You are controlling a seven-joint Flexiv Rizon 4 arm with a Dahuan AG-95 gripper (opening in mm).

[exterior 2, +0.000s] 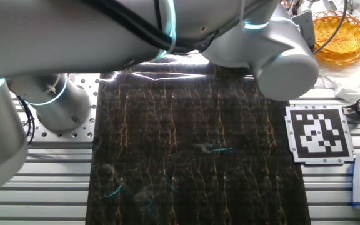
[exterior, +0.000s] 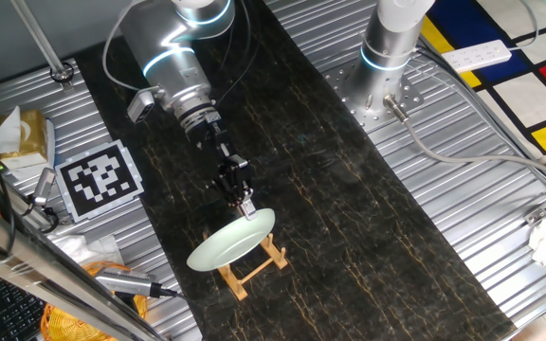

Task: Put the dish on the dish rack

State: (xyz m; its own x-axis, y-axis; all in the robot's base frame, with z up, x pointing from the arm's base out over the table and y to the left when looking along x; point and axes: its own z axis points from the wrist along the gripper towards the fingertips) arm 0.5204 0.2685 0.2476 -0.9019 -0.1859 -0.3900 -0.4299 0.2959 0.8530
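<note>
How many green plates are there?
1. The dish sits tilted over the dish rack, with the gripper at its upper rim. The other fixed view shows no plate; the arm blocks much of it.

Rack (exterior: pixel 254 267) half hidden (under dish (exterior: pixel 231 240)).

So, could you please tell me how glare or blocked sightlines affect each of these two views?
In one fixed view the dish is evenly lit and sharp, tilted over the dish rack under the end effector. In the other fixed view the arm fills the top, glare streaks the dark mat, and dish and rack are unseen.
</note>
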